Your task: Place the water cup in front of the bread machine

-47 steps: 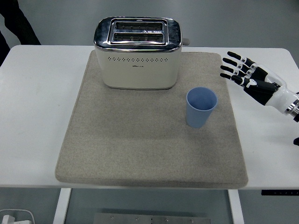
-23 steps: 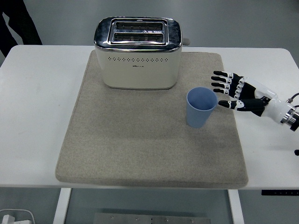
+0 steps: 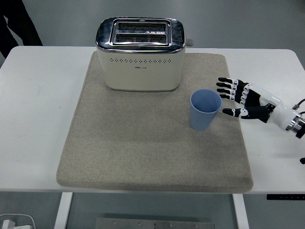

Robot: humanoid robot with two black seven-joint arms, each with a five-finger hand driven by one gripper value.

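The blue water cup (image 3: 205, 110) stands upright and empty-looking, right of the frame's centre, on the right part of a grey mat (image 3: 143, 143), below and to the right of the bread machine (image 3: 140, 54) (a cream two-slot toaster with a chrome top, at upper centre on the mat's far edge). So the cup is not yet in front of the machine but off toward its lower right corner, near it and apart from it. Just beside the cup, on its right, is the right hand (image 3: 244, 99), reaching in from the right edge with its fingers (image 3: 228, 88) spread and pointing left, holding nothing; the thumb sits lowest and closest to the cup, though I cannot tell whether it touches the cup's wall. The step in hand reads as the approach before a grasp. The next move, as I judge it, calls for the hand to go a little further left so the fingers wrap the cup's far side and the thumb its near side, closing gently since a light cup tips easily. The left hand does not show. The right arm is cut off at the frame's right edge, and at upper left a dark sleeve (image 3: 19, 21) of a person is only partly visible above the white table (image 3: 38, 105).
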